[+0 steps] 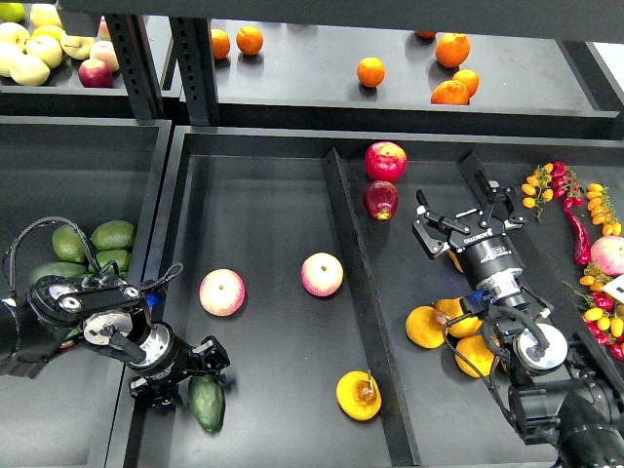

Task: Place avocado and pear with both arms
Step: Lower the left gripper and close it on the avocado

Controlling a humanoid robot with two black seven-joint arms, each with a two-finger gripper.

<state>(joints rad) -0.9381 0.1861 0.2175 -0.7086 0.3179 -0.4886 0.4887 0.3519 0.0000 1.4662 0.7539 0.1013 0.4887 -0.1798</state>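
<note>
While avocado sits at left tool, grip unclear, pear lies free at 6 o'clock; right tool spread wide, empty, placement apparently finishing.

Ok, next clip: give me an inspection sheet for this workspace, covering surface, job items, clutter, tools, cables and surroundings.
Surface: black divided tray, bare between the fruit.
Job's things: avocado lies at the front left of the tray; pear lies near the divider, stem visible.
Clutter: two pink-yellow apples, two red apples, more yellow pears in the right section.
Tools: left tool sits over the avocado's top end, grip unclear; right tool is open, holding nothing.
Cables: black cable loops over the left arm.
Surroundings: oranges on the rear shelf, green avocados at left, chillies at right.
</note>
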